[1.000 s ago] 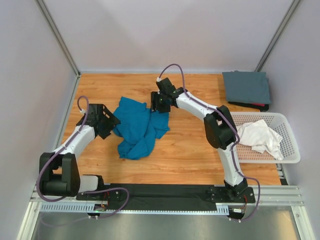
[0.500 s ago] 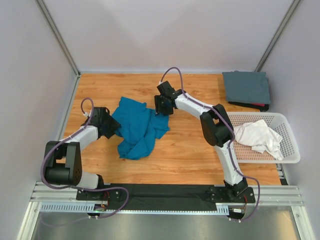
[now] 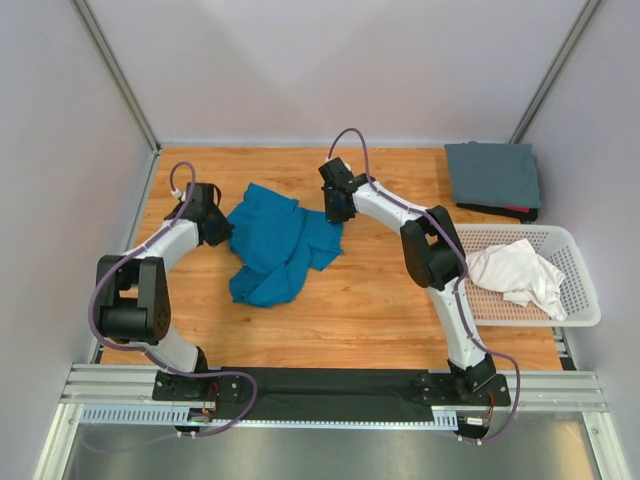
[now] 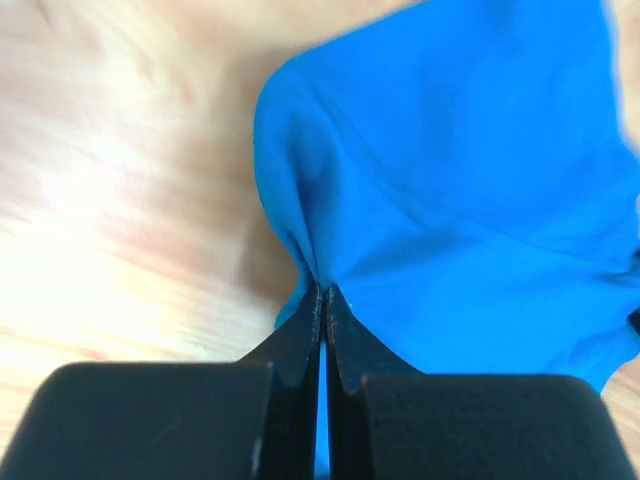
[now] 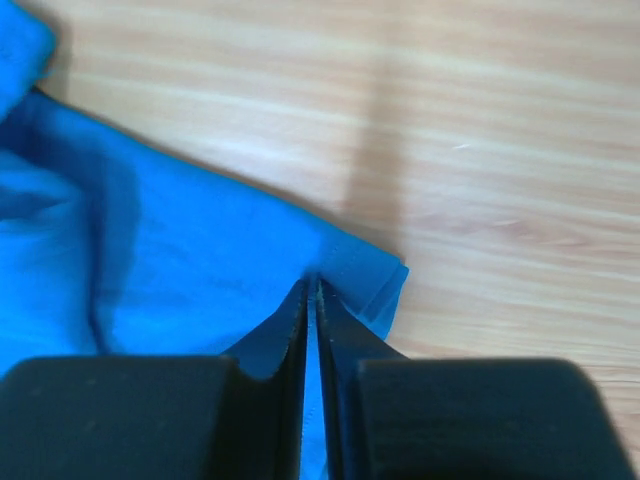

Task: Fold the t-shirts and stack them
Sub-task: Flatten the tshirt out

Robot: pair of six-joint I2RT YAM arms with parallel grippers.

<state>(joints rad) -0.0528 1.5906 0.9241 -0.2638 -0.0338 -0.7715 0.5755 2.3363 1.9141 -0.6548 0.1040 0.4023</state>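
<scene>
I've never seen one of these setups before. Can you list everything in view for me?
blue t-shirt: one, teal-blue, crumpled on the table left of centre
grey t-shirt: one, slate grey, folded flat at the far right corner
dark item: one, black with a red edge, under the grey t-shirt; cannot tell what it is
white t-shirt: one, white, bunched inside the basket
basket: one, white plastic lattice, right side of the table
table: one, light wood
left arm, right arm: two, white and black, bolted at the near edge
left gripper: black, pinching the blue t-shirt's left edge
right gripper: black, pinching its right edge
</scene>
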